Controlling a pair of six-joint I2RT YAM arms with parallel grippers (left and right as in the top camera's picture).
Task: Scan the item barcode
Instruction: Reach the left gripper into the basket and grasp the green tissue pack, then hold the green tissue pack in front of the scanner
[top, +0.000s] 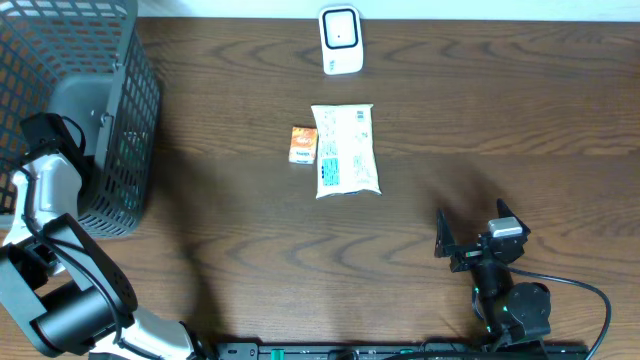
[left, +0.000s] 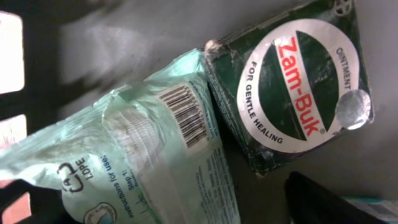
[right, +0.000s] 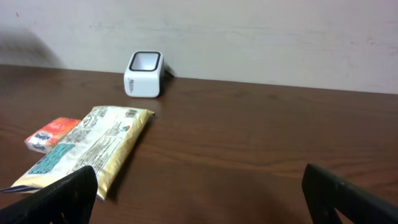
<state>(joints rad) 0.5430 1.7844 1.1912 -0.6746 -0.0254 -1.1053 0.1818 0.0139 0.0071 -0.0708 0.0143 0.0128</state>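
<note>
Though left gripper (top: 68, 126) is buried in basket (top: 132, 150), its jaws mostly open, right gripper (right: 198, 196) spread wide, Zam-Buk box (left: 298, 87) cropped.

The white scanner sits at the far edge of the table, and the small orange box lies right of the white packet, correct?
Not quite: the overhead view shows the small orange box lying left of the white packet, not right. The white scanner does sit at the far edge of the table.
</note>
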